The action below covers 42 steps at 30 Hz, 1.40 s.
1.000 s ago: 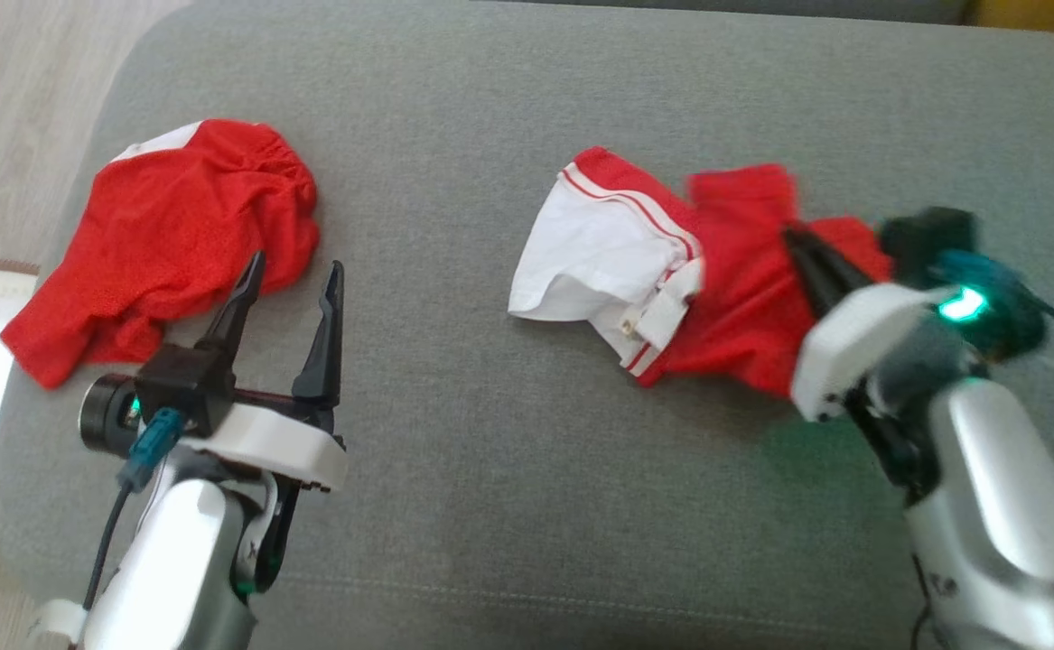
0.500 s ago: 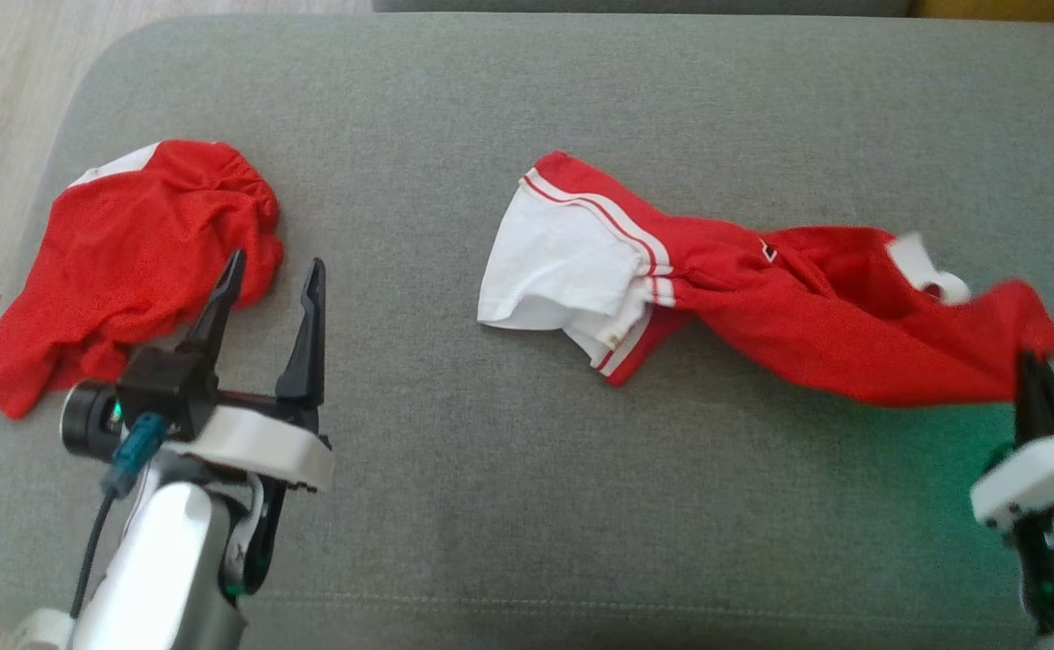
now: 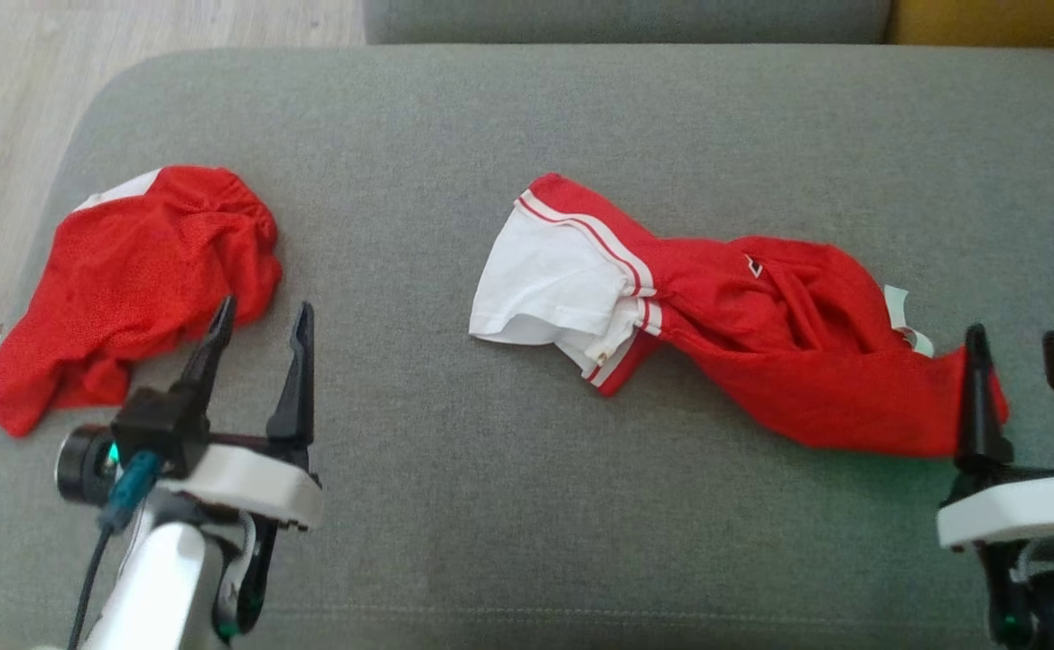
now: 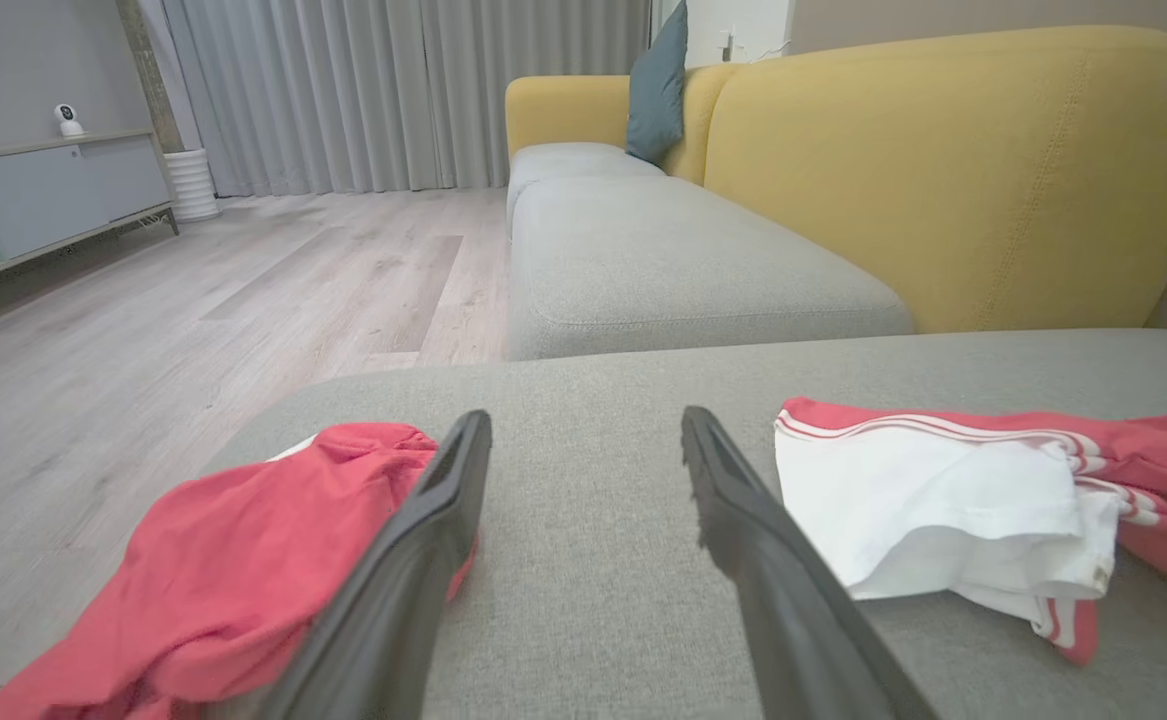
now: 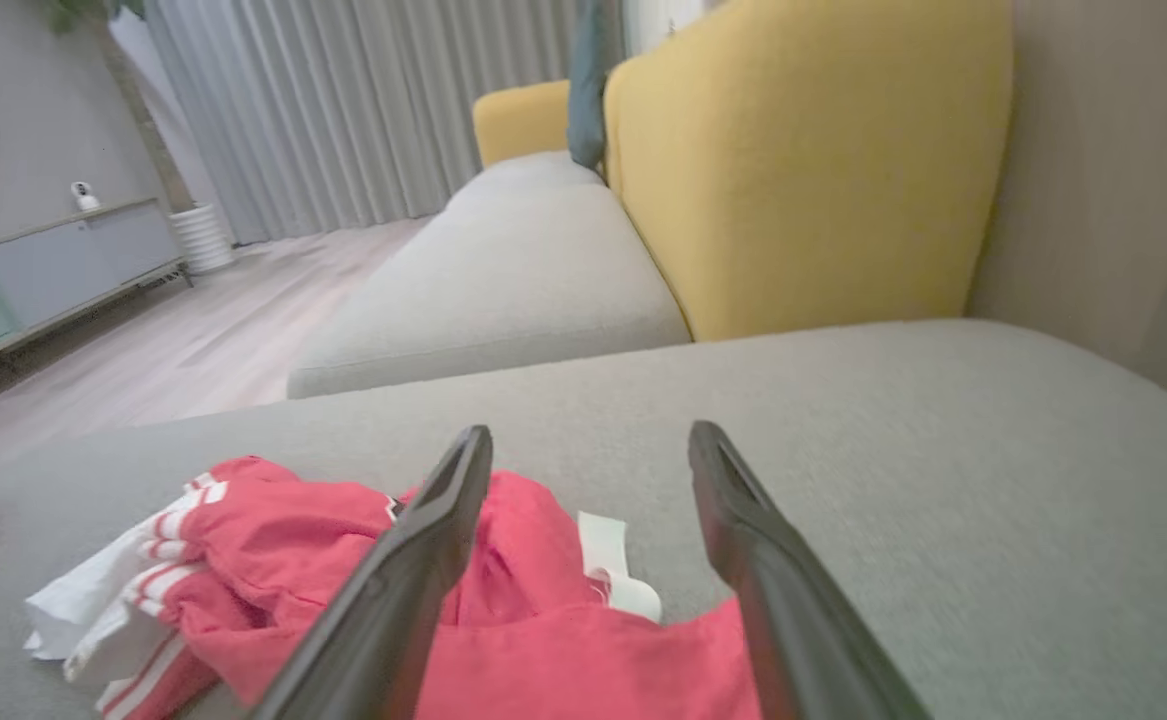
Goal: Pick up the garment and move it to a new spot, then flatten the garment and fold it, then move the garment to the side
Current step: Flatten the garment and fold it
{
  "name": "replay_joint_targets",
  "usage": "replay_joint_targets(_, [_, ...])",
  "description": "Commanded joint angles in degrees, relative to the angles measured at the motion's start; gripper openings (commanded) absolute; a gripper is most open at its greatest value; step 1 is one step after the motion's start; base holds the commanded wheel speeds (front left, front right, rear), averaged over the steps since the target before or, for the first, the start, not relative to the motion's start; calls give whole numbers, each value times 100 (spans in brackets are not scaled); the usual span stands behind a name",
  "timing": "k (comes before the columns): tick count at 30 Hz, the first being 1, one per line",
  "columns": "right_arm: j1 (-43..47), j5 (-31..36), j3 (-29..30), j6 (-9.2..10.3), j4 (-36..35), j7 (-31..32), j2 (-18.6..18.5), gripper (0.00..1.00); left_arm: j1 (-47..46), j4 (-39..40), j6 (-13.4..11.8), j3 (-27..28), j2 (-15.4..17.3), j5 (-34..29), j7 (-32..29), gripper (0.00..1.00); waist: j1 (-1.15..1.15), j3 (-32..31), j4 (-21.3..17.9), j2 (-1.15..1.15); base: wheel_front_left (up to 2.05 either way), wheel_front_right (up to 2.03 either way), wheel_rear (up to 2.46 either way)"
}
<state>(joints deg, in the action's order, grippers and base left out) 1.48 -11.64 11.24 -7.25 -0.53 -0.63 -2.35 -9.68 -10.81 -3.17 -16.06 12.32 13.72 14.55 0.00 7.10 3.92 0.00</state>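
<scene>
On grey cushion [image 3: 490, 506], red-and-white garment [image 3: 788, 361] lies twisted, crumpled.

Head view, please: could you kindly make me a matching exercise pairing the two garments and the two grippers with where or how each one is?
Things:
1. striped red-and-white garment
2. mostly red garment
3. left gripper
4. right gripper

States:
A. open, beside a bunched heap
B. bunched near the left edge of the grey cushion
C. open, at the end of a stretched-out cloth
D. stretched from the middle toward the right

Pairs: 1-D, 2-B, 3-A, 4-C.
</scene>
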Motion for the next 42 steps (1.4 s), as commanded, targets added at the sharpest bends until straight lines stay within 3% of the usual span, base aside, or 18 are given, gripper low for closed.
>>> replay_joint_targets(1, [-41,135,-244,-24,-318,-40,-54,100,-121,204,-58,235,142,3,44,100,0,-54,-25,0,0,0,0])
replay_joint_targets(10, [299,382,-1020,-24,-862,250,-54,100,171,279,-149,225,203,40,-9,100,0,-312,-112,0,0,0,0])
replay_joint_targets(34, [444,237,-1074,-24,-937,382,-53,100,358,477,-286,127,261,116,-119,100,0,-342,-126,0,0,0,0])
replay_joint_targets(38, [422,234,-1063,-24,-943,386,-53,100,282,484,-180,20,241,162,-234,100,0,-282,-109,0,0,0,0])
replay_joint_targets(42, [340,254,-1115,-24,-977,420,-53,100,-118,418,194,-437,126,110,-518,100,0,-108,-147,0,0,0,0])
